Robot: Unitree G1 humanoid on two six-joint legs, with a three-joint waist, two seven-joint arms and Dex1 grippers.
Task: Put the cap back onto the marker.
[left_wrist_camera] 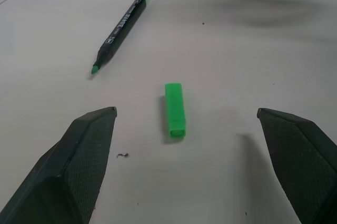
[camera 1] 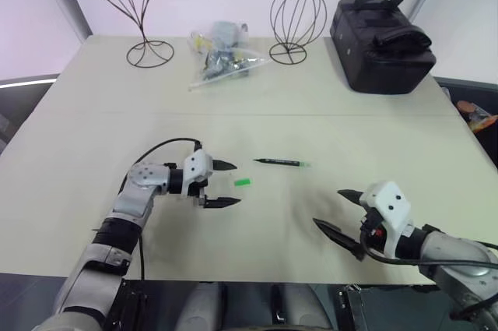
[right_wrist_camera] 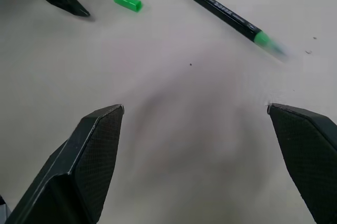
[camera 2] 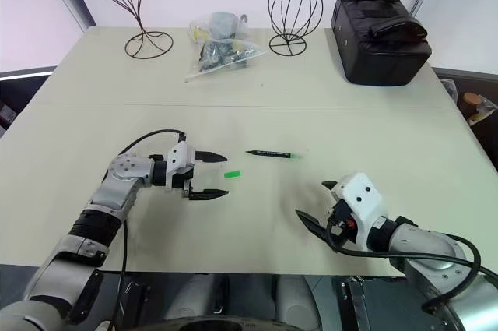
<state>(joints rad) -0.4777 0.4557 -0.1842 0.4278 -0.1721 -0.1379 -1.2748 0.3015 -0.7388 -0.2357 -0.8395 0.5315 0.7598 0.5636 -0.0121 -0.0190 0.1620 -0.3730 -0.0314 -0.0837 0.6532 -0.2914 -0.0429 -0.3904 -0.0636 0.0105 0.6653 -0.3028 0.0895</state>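
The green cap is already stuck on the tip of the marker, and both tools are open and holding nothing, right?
Not quite. The green cap is not on the marker: it lies on the table by itself, apart from it, as the left wrist view shows. The rest is right: the left tool and right tool are both open and hold nothing.

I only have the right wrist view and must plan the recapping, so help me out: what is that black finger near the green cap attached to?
Observer: It belongs to the left gripper, jaws open, with the cap lying on the table between its fingertips.
Operator: Anything behind the marker?
Observer: Past the marker, at the far edge, stand two wire stands.
Operator: More back there?
Observer: A black bag at the far right, and a clear plastic bag between the stands.
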